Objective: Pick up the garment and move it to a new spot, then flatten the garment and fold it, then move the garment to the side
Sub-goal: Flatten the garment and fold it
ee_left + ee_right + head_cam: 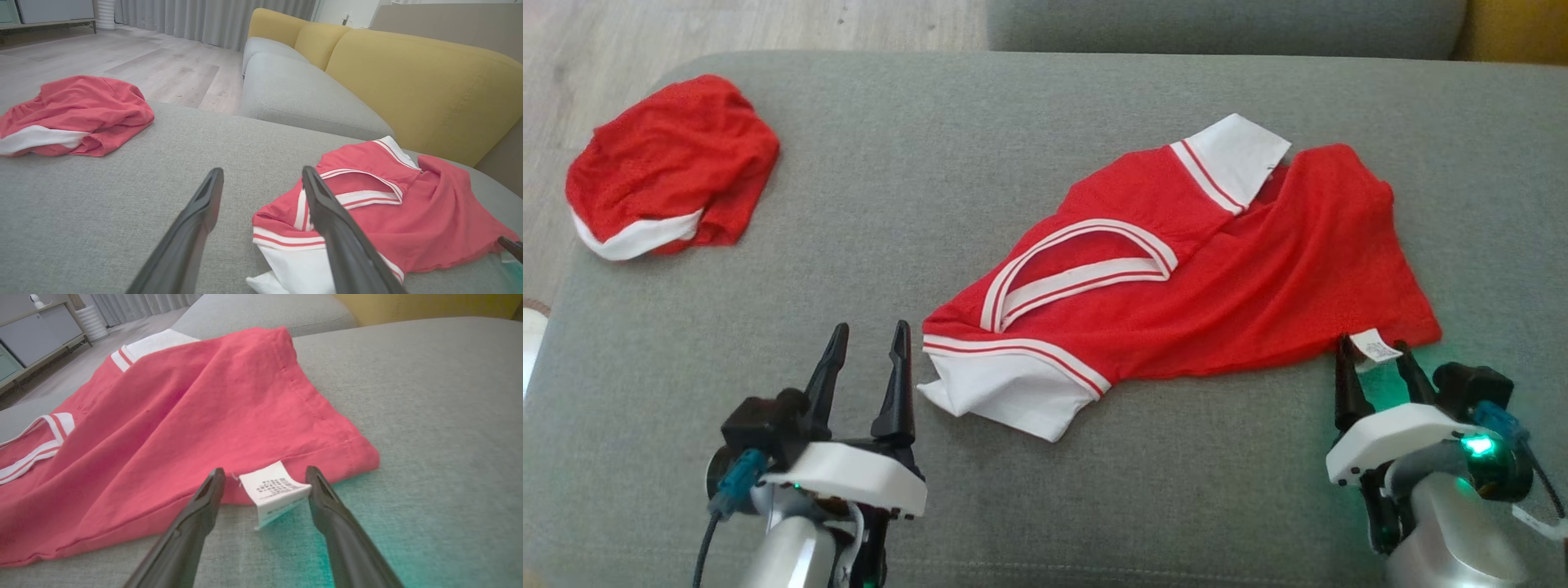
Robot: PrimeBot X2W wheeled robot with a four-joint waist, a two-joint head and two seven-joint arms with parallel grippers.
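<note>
The garment (1217, 278) (408, 220) (184, 428), a red shirt with white striped trim, lies spread but rumpled on the right half of the grey cushion (1045, 490). Its neckline faces the left arm. 1 white sleeve (1013, 392) points toward the near edge, and the other (1237, 155) points toward the far edge. A white care label (1374, 346) (273, 490) sticks out of the near hem close to the right corner.

The right jaws are released and spread wide, gripping nothing. Their 2 dark fingers (204, 506) stand on either side of the label, with the tips right at the hem. Whether they touch the cloth I cannot tell.

The left jaws are also wide open and empty. Their 2 fingers (897, 384) (196, 220) point up just beside the near white sleeve, and bare cushion shows between them.

A second red garment (670, 163) (77, 114) with a white band lies bunched at the far left corner of the cushion, well apart from the shirt.

A green light (1478, 445) on the right wrist tints the grey fabric beneath it.

Beyond the cushion are a pale wood floor (163, 69), a sofa with a grey seat and yellow backrest (408, 81), grey curtains (204, 20) and a low cabinet (41, 330).
</note>
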